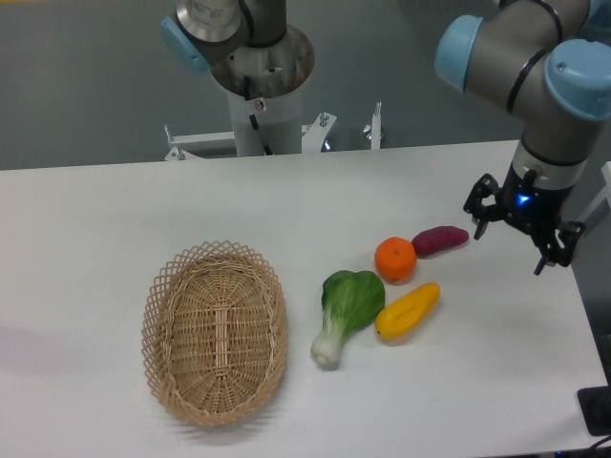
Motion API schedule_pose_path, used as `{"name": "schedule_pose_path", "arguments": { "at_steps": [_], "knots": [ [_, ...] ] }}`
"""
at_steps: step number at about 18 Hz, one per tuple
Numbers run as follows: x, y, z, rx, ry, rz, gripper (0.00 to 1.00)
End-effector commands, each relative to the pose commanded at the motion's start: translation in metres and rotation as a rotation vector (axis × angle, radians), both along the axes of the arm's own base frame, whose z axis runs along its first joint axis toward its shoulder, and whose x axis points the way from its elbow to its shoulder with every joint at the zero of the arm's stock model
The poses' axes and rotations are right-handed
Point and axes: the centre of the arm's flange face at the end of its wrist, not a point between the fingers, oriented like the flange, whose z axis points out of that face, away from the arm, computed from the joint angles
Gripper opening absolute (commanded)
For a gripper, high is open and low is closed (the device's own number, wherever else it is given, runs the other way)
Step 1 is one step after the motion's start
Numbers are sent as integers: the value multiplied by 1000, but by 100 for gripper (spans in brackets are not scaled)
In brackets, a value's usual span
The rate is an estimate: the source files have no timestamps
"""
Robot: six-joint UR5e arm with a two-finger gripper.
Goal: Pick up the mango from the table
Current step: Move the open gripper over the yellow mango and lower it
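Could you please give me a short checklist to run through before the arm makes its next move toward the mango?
1. Mango lying free on the table, nothing on top: ok.
2. Claw open and empty: ok.
3. Claw above the mango: not ok, it is off to the right, nearer the purple sweet potato.
4. Room beside the mango: not ok, the bok choy lies against its left end and the orange is close behind.
5. Claw height over the table: cannot tell.
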Motion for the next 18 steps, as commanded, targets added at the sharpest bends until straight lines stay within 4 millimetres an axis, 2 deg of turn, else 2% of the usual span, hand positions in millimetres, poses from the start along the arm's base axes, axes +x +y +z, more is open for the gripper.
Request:
{"name": "schedule_pose_path", "arguments": {
  "at_steps": [2,5,9,12,18],
  "knots": [
    [1,2,-10,6,15,-3,100],
    [13,16,-32,-2,8,-24,100],
    [16,26,-55,14,-11,50,100],
    [27,35,-81,-6,-42,15,100],
    [48,43,-110,-21,-47,-8,100]
  ]
}}
